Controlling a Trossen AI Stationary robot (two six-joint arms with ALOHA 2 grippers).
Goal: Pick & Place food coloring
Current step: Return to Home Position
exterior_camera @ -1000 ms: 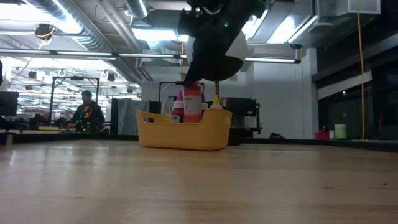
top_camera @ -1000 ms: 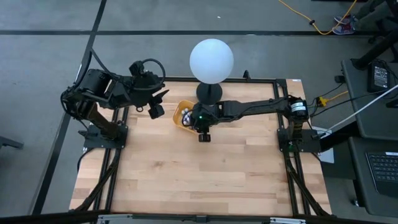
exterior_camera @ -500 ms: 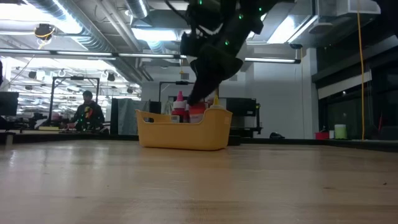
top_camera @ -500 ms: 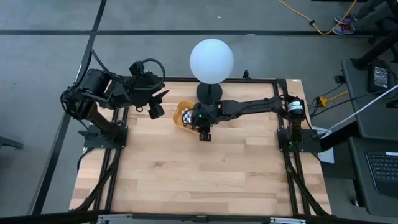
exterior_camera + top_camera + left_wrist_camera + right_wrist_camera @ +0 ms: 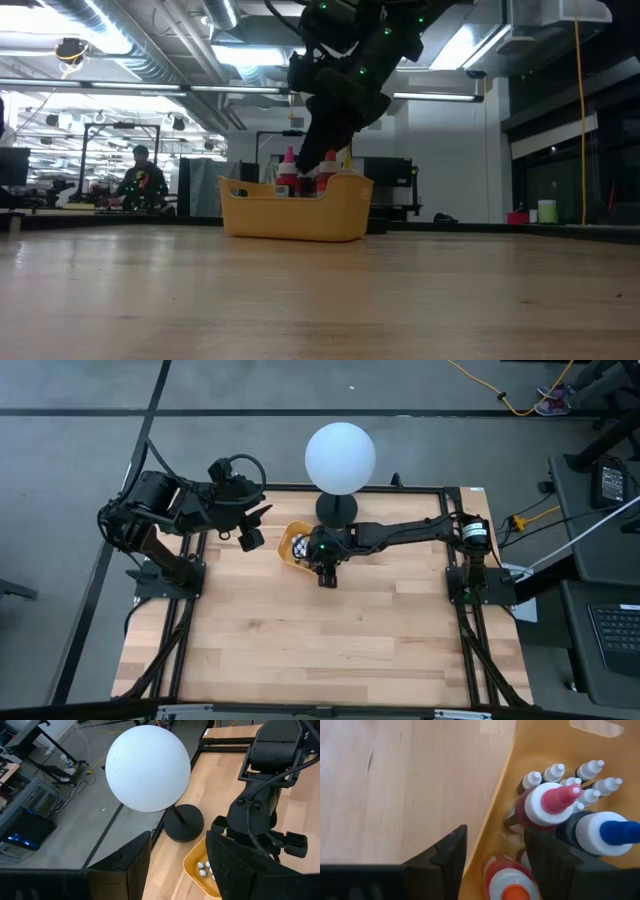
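Food coloring (image 5: 552, 802): bottles standing upright, crowded together inside the yellow bin (image 5: 540, 740). One has a red tip, a blue-tipped bottle (image 5: 615, 832) is beside it, an orange-tipped bottle (image 5: 512, 887) stands against the bin wall, and several are small and white-capped.

The bin is on the worktop (image 5: 320, 630), near the base of the white globe (image 5: 340, 455).

Right gripper (image 5: 495, 832): above the bin's edge, fingers apart and gripping nothing, the orange-tipped bottle below the gap.

Left gripper (image 5: 250, 535): at the worktop's far-left corner, fingers apart, empty.
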